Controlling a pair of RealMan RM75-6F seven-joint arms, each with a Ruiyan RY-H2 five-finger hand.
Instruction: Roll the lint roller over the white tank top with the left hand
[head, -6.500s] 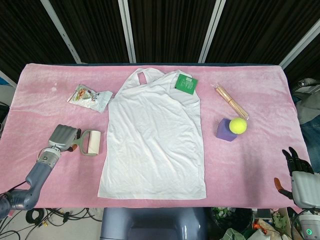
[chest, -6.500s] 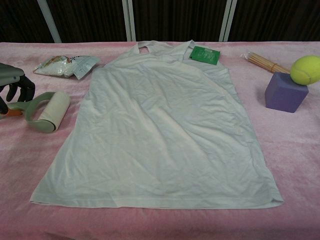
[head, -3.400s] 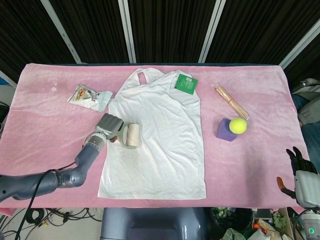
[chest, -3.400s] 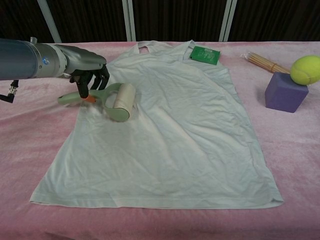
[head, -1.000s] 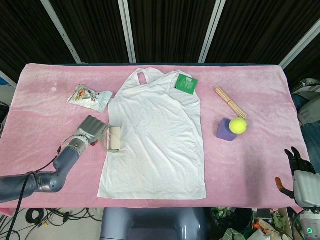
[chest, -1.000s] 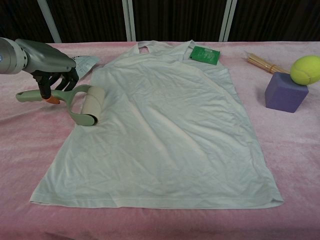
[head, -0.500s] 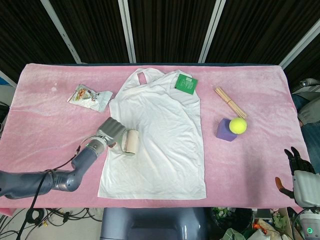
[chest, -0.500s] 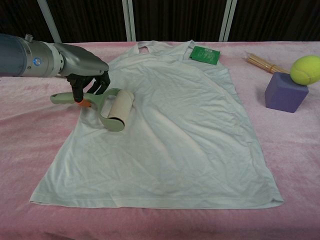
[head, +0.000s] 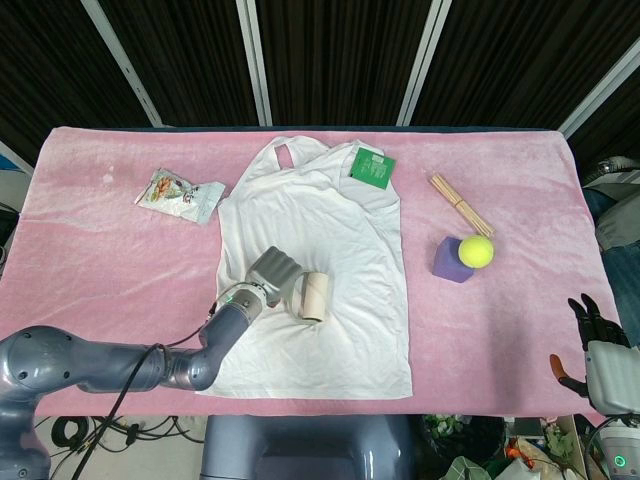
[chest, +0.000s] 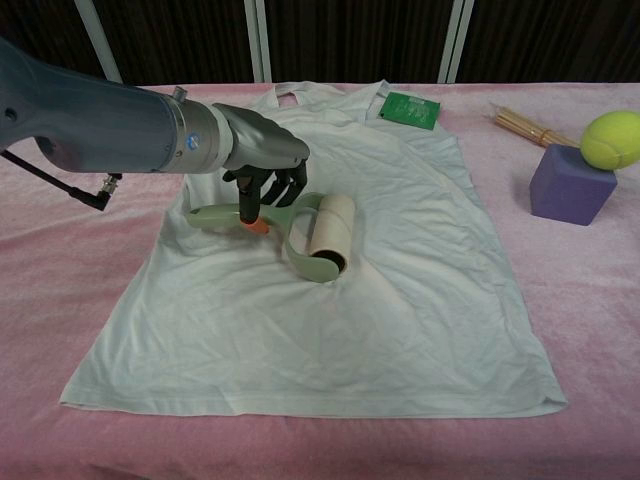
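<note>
1. Left hand grips the green handle of the lint roller, fingers curled down around it near the orange band; the roll lies on the middle of the white tank top, its paper drum touching the cloth.
2. Right hand hovers at the table's near right corner, well apart from the work, and whether its fingers are spread or curled I cannot tell.
3. Bunching is the main risk: the tank top is loose on the pink cloth and nothing pins it, so a sticky drum pushed hard could drag the fabric into a fold rather than roll over it.
4. Tilt is another: if the handle dips, the frame's edge could scrape the cloth and the drum could lift off.
5. Grip could slip, since the hold looks like it sits on the thin handle, and a sideways pull could twist the roller in the fingers.
6. Overrunning towards the right hem could bring the roller near the purple block and the tennis ball, though they sit well apart now.
</note>
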